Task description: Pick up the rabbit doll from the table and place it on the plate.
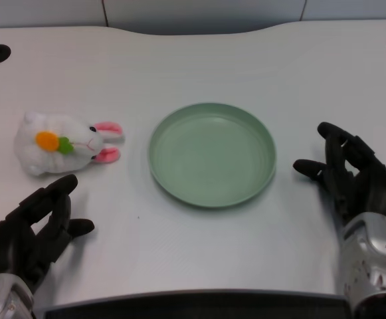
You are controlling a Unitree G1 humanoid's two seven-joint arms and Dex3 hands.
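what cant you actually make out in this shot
- Left robot hand, head view: its wrist and forearm are cut off by the bottom-left corner; the palm side faces away.
- Rabbit doll, head view: its underside is hidden against the table, and its face is too small to read.
- Plate, head view: its underside is hidden.

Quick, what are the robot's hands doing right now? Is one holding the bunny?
Left hand: open, holding nothing, apart from the white plush rabbit doll.
Right hand: open, holding nothing.

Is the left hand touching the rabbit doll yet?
Apart. The head view shows bare table between the left hand and the rabbit doll.
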